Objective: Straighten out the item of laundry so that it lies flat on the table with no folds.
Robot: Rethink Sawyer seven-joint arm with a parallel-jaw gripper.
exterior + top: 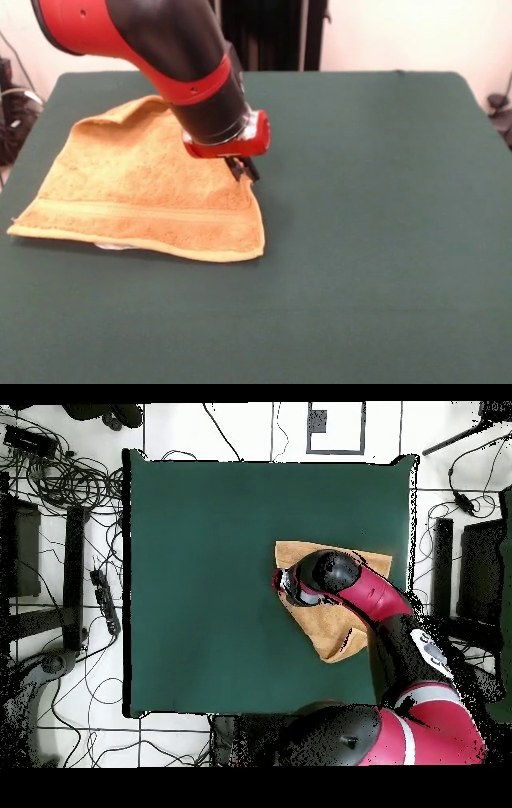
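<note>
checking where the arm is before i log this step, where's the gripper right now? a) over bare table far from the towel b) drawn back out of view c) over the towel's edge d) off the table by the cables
c: in the front view the gripper hangs at the towel's edge, and the overhead view shows the arm covering part of the towel on the table.

Table (384, 240) bare beside towel (128, 192); arm (184, 72) overhangs towel's far part.
</note>
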